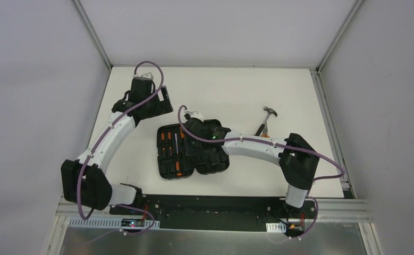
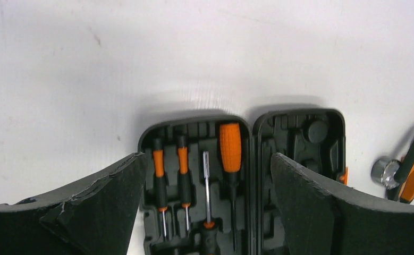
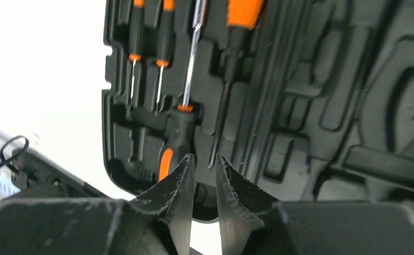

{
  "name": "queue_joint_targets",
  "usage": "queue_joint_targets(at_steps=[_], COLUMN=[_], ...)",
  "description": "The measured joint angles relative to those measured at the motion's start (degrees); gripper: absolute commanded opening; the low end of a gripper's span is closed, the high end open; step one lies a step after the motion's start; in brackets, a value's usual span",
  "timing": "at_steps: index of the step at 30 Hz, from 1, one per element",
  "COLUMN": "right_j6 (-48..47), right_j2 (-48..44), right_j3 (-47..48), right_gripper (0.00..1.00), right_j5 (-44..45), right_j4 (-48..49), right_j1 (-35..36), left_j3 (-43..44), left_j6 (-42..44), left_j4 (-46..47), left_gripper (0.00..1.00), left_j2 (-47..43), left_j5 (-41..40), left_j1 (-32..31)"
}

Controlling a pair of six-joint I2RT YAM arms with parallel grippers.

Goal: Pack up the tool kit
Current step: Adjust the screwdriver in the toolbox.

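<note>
While the top external view gives the overall layout, each wrist view adds detail that it cannot resolve. Seen from overhead, the black tool case (image 1: 167,170) lies open and flat near the middle of the white table (image 1: 220,90), its two halves side by side. The right arm reaches across the right half and hides much of it. A hammer (image 1: 269,111) and orange-handled pliers (image 1: 262,129) lie together on the table just to the right of the case, outside it.

The left wrist view shows what the case holds. In the left half sit two small screwdrivers (image 2: 158,178), a driver with a bare metal shaft (image 2: 207,180) and a large orange-handled screwdriver (image 2: 230,149), each in its own slot. The visible part of the right half shows bare moulded recesses. The left gripper (image 2: 207,159) is raised behind and to the left of the case, apart from it, with its fingers spread wide and nothing between them.

The right wrist view shows the right gripper (image 3: 204,159). Its fingertips are drawn almost together with a narrow gap between them, and nothing is held in that gap. They hang well above the middle of the left half, in this view appearing beside the black-and-orange handle of the metal-shaft driver. They do not touch it.
</note>
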Motion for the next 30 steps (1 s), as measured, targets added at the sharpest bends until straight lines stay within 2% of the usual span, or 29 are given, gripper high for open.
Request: queue_joint_targets(at_steps=[7, 10, 12, 20, 30], right_j6=[-0.11, -0.17, -0.20, -0.09, -0.15], right_j2=[2.91, 4.61, 5.40, 7.23, 11.23], right_j3=[0.55, 1.90, 2.51, 3.78, 7.63], right_gripper=[0.10, 0.01, 0.00, 0.00, 0.00], right_j5=[-2.82, -2.80, -2.78, -3.04, -3.63], right_j4=[-1.77, -4.04, -5.44, -10.71, -12.96], right_j1=[4.33, 4.96, 4.87, 4.63, 4.50], left_j3=[11.10, 13.03, 13.07, 12.76, 8.68], left_j6=[1.53, 1.90, 1.90, 1.66, 1.75], left_j4=[0.63, 0.24, -0.70, -3.74, -6.47], left_gripper=[0.91, 0.91, 0.90, 0.89, 0.89], left_j2=[17.14, 22.43, 24.09, 22.60, 12.24], left_j5=[5.33, 8.37, 9.84, 12.13, 10.05], left_j1=[2.49, 2.80, 2.80, 2.80, 2.80])
